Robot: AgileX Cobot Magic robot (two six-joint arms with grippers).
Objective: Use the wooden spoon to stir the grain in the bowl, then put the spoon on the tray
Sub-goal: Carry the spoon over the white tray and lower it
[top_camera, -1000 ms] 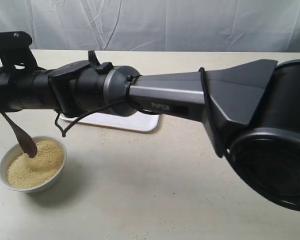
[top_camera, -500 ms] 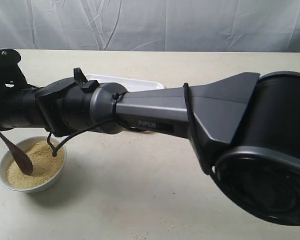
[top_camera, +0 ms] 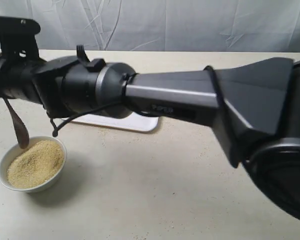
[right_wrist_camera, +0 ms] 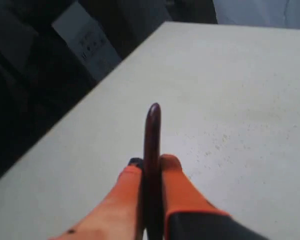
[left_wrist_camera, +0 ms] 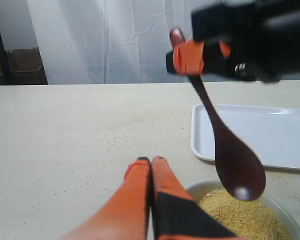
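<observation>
Pale tabletop point(top_camera: 170, 190) runs out to a creased white backdrop, with stray granules sprinkled on it. Your right gripper point(right_wrist_camera: 151, 167), stretched across the middle, clamps the wooden spoon point(top_camera: 16, 124) by its handle. The head hangs just above the bowl point(top_camera: 46, 185), over its back rim and clear of the grain point(top_camera: 35, 164). Your left gripper point(left_wrist_camera: 150, 161) sits near the bowl, fingers pressed together on nothing. If the stirring is enough, carry the spoon slowly toward the tray point(top_camera: 140, 122) so clinging granules don't scatter. The bowl holds a generous mound of grain. The tray, near the bowl and largely hidden by the arm, looks bare where it shows.
</observation>
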